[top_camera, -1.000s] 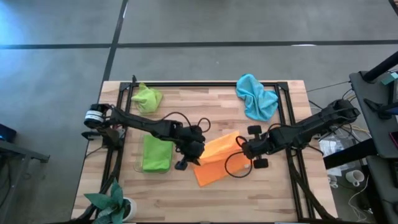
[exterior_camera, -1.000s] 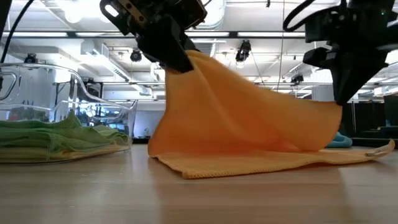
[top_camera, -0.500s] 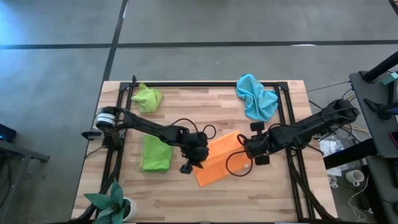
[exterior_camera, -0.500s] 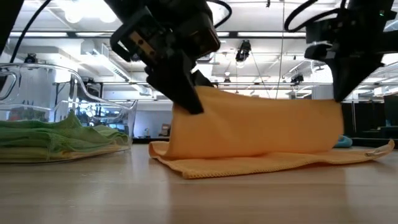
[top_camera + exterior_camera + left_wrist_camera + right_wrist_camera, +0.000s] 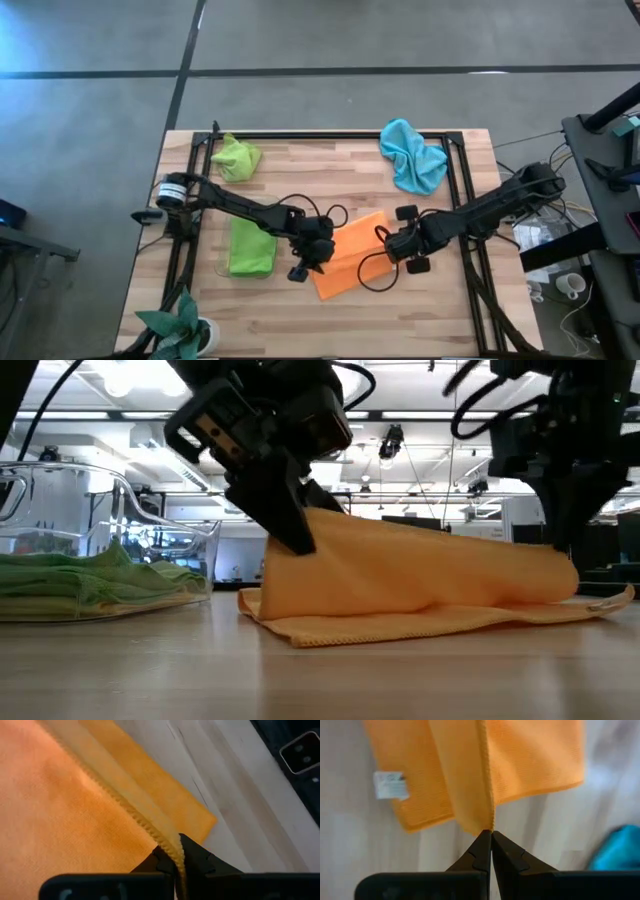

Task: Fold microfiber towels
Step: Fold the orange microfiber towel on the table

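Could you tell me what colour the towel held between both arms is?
Orange; the towel shows best in the low view.

One camera looks straight down, one sits level at counter [image 5: 300, 310] height, and two wrist cameras ride close; all share the orange towel [image 5: 350, 262].

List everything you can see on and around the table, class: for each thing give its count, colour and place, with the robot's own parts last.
Orange towel: one, orange, table middle, half folded, top layer lifted at two corners.
Blue towel: one, light blue, crumpled at the far right corner.
Lime towel: one, lime green, crumpled at the far left corner.
Folded green towel: one, green, lying in the clear tray.
Clear tray: one, transparent, left of the orange towel.
Plant: one, green, near left corner.
Table: one, pale wood.
Left gripper: one, dark, shut on the orange towel's edge.
Right gripper: one, dark, shut on the opposite corner.
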